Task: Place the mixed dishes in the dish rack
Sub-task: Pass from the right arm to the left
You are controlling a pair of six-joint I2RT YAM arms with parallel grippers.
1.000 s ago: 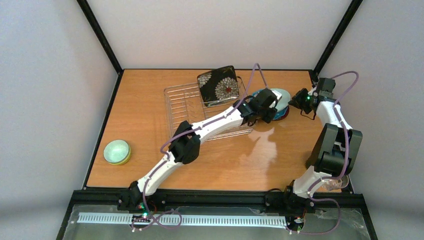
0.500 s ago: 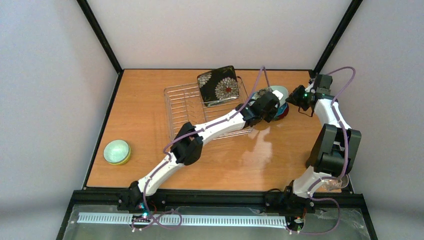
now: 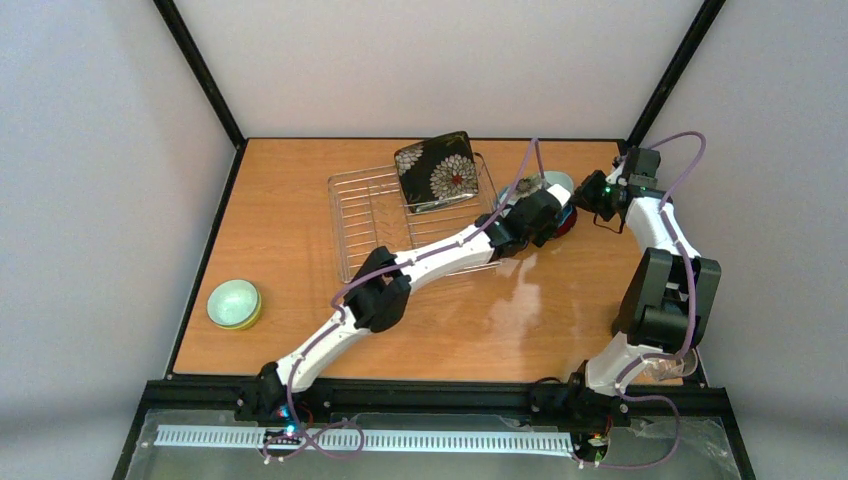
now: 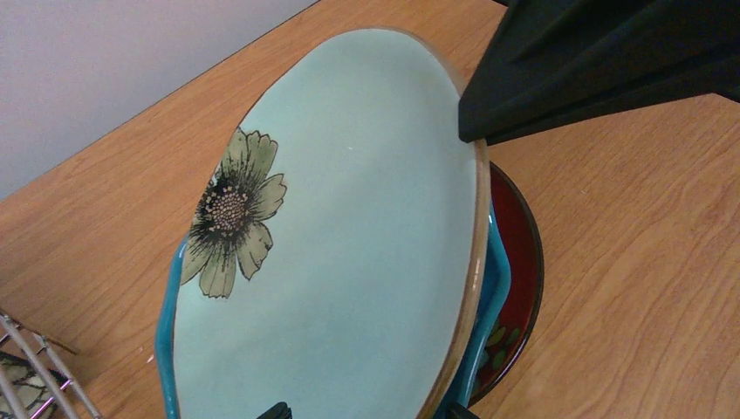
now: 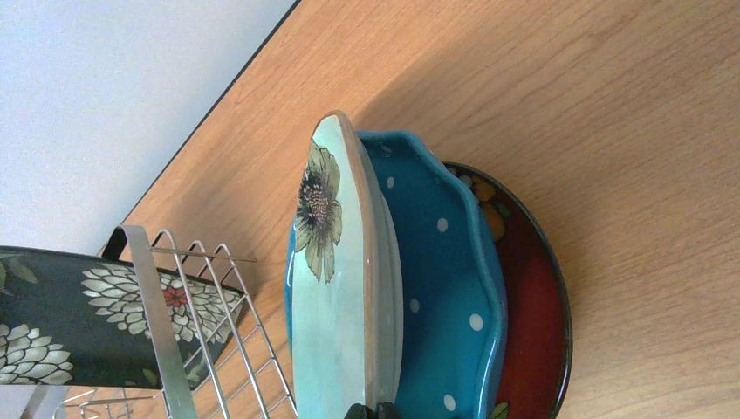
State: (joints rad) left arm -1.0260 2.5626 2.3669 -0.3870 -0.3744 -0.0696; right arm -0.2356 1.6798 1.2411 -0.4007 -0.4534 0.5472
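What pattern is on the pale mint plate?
The pale mint plate bears one olive-petalled flower; left wrist view best.

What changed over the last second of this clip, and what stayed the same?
The left arm stretched farther right, bringing its open end effector up to the mint plate. The right end effector, shut on that plate's rim, drew slightly back toward the far edge, so less of the plate shows from above. Nothing was let go. The black plate, rack and bowl stayed put.
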